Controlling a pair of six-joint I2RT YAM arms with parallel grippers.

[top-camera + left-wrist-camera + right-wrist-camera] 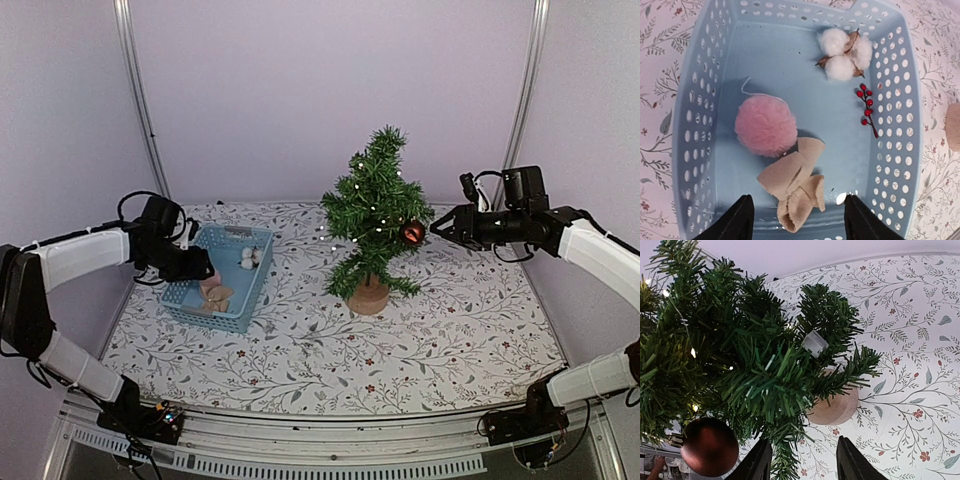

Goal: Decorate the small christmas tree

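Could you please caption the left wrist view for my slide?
Open left gripper above blue basket holding pink pompom, burlap bow, cotton, berries.

the table (450, 330) (leafy floral cloth) carries a blue basket (252, 285) toward its 9 o'clock side and the small christmas tree (375, 215) standing near the middle.

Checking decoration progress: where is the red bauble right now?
Top view: the red bauble hangs on the right side of the small christmas tree, close beside the right gripper.
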